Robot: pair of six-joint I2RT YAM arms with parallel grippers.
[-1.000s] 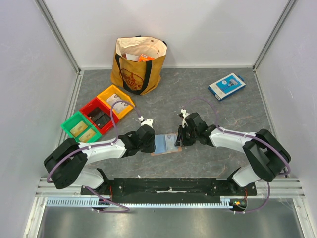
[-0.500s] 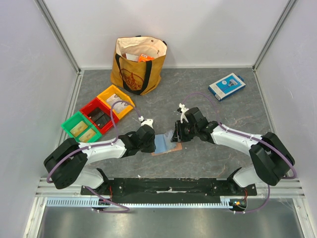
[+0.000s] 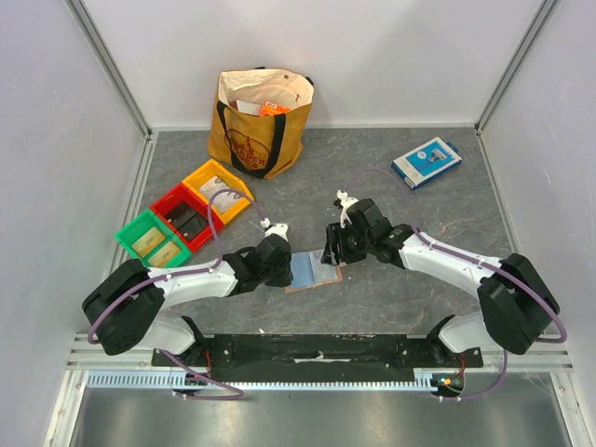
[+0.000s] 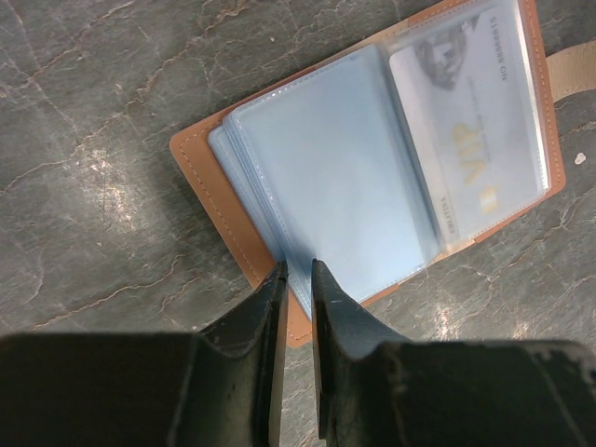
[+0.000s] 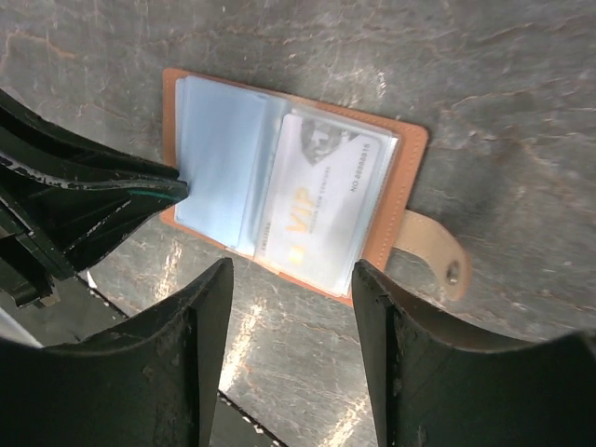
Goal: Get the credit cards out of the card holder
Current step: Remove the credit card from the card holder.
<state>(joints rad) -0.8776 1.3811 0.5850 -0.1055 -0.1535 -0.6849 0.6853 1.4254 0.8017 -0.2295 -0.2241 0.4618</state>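
The top external view shows the card holder (image 3: 305,272) lying open on the grey table (image 3: 391,200), with the left gripper (image 3: 282,268) at its left edge and the right gripper (image 3: 331,253) over its right half, which it partly hides.

The wrist views show more detail:
- Left wrist: the left gripper (image 4: 298,272) has its jaws nearly together, pinching the edge of the pale blue plastic sleeves (image 4: 326,177) at the card holder's (image 4: 209,177) left cover.
- Right wrist: the right gripper (image 5: 291,270) hangs above the card holder (image 5: 410,177) with its jaws wide apart and nothing between them.
- One credit card (image 5: 321,209), printed "VIP", sits inside the right sleeve. The snap tab (image 5: 433,256) lies flat beyond that side.

Well beyond the card holder stand a tan tote bag (image 3: 261,116) and a blue-and-white box (image 3: 426,161). Yellow, red and green bins (image 3: 183,214) sit to the card holder's left.
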